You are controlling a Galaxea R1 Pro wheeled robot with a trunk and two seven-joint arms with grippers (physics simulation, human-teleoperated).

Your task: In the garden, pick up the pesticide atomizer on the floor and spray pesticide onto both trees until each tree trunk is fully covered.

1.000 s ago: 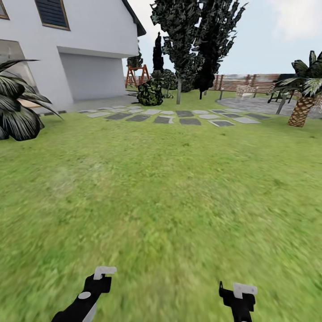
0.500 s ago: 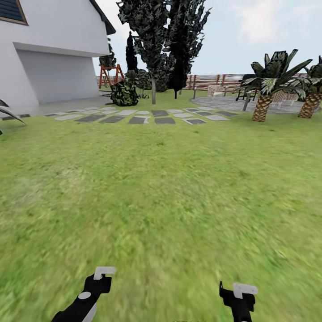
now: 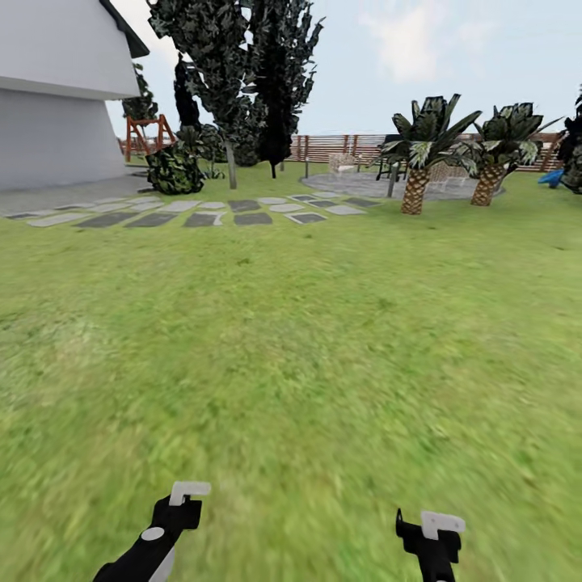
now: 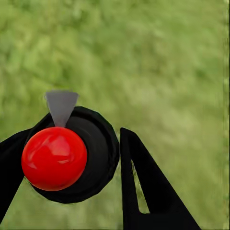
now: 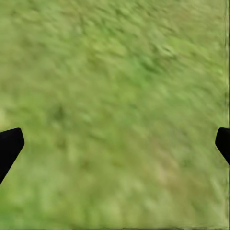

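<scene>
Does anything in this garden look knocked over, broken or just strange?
Nothing looks toppled or damaged. The stepping stones lie flat, the palms stand upright and the fence runs straight. The lawn is merely blurry.

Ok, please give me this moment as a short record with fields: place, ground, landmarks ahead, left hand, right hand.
place: garden with a white house
ground: grass lawn, blurry
landmarks ahead: grey stepping stones, tall dark trees, two short palms, brown slat fence
left hand: low over the grass, holding the atomizer
right hand: fingers wide apart, grass between them
</scene>
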